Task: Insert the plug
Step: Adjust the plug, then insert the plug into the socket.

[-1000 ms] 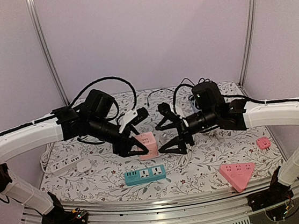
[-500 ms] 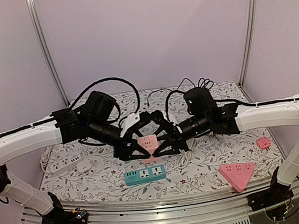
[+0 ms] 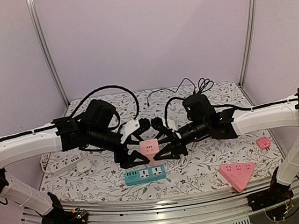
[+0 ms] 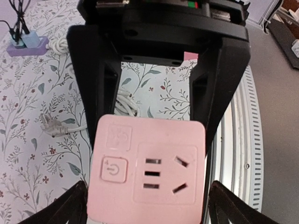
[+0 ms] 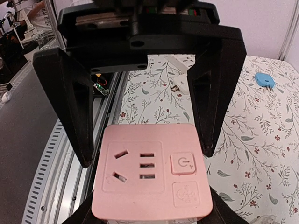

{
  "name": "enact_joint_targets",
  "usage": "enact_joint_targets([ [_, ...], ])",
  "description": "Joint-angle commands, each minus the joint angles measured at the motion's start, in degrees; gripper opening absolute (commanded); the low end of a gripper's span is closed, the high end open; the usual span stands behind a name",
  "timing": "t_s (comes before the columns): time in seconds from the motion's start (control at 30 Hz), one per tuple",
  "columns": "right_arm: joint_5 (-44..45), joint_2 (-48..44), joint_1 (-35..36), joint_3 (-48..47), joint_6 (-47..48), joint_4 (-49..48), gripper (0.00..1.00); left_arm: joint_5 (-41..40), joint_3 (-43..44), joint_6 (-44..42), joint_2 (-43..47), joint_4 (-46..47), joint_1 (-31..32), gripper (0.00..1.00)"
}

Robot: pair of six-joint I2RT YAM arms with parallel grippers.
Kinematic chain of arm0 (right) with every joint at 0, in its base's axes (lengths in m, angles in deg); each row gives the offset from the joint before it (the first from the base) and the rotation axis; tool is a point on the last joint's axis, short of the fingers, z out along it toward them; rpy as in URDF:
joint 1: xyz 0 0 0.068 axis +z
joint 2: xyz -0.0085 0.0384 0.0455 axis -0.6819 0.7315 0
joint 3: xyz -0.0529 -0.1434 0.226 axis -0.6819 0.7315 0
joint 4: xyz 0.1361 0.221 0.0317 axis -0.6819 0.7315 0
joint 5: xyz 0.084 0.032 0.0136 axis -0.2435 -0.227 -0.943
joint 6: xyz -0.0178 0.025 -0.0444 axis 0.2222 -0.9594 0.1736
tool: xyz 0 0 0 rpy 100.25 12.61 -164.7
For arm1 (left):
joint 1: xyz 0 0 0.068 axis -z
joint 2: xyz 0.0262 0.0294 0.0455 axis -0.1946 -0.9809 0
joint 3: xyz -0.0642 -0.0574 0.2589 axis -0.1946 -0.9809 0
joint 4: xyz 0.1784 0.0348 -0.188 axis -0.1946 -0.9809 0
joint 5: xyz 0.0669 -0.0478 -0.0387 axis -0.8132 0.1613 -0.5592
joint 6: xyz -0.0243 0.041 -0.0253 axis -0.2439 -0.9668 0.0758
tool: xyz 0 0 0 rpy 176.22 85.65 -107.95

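A pink cube socket (image 3: 149, 145) sits between both grippers at the table's middle. Its top face shows a socket and a power button in the left wrist view (image 4: 147, 172) and the right wrist view (image 5: 149, 172). My left gripper (image 3: 139, 143) comes from the left, its fingers (image 4: 77, 207) spread around the cube. My right gripper (image 3: 162, 140) faces it from the right, jaws closed on the same cube. A white plug (image 4: 49, 125) on a white cord lies on the cloth beyond the cube.
A teal power strip (image 3: 145, 174) lies just in front of the cube. A pink triangular socket (image 3: 236, 173) and a small pink adapter (image 3: 263, 142) lie at the right. A white strip (image 3: 63, 165) lies at the left, a purple strip (image 4: 28, 44) at the back. The metal table edge (image 3: 161, 210) runs along the front.
My left gripper opened around the pink cube at the middle. My right gripper moved left and lower until its jaws closed on the cube.
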Motion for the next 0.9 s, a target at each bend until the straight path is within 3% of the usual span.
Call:
enact_joint_targets([
  [0.0,1.5,1.7,0.1,3.5,1.5,-4.5,0.0,-5.4,-4.6,1.3,3.5,5.9,1.1,0.88],
  [0.23,2.5,4.6,0.1,6.8,1.8,-12.4,0.0,-8.6,-13.2,6.8,6.1,14.9,1.1,0.82],
  [0.53,0.7,9.1,-1.1,9.5,1.3,-20.0,0.0,-8.8,-10.7,8.9,-1.8,14.8,1.1,0.76],
  [0.87,0.4,11.1,-1.2,12.2,0.2,-22.9,0.0,-8.4,-11.7,8.8,-2.7,16.0,1.1,0.69],
])
